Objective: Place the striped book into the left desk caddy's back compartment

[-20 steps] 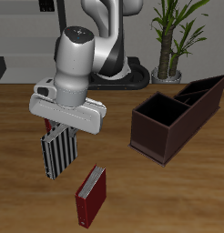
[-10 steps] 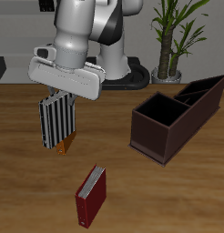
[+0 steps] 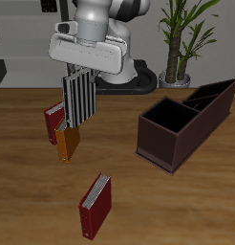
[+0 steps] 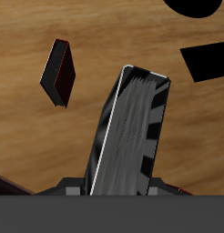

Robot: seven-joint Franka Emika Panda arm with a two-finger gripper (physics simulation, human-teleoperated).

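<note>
Striped book | hangs upright below gripper, clear of table | gripper clamped on its top edge

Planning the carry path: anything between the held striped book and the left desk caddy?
Exterior view: nothing but bare table between the striped book, hanging from the gripper, and the left desk caddy.

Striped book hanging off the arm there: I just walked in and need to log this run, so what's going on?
The gripper is shut on the striped book and holds it in the air above the table. The left desk caddy sits off to one side, and the book is not over it yet. Two red books and an orange book lie on the wood.
</note>
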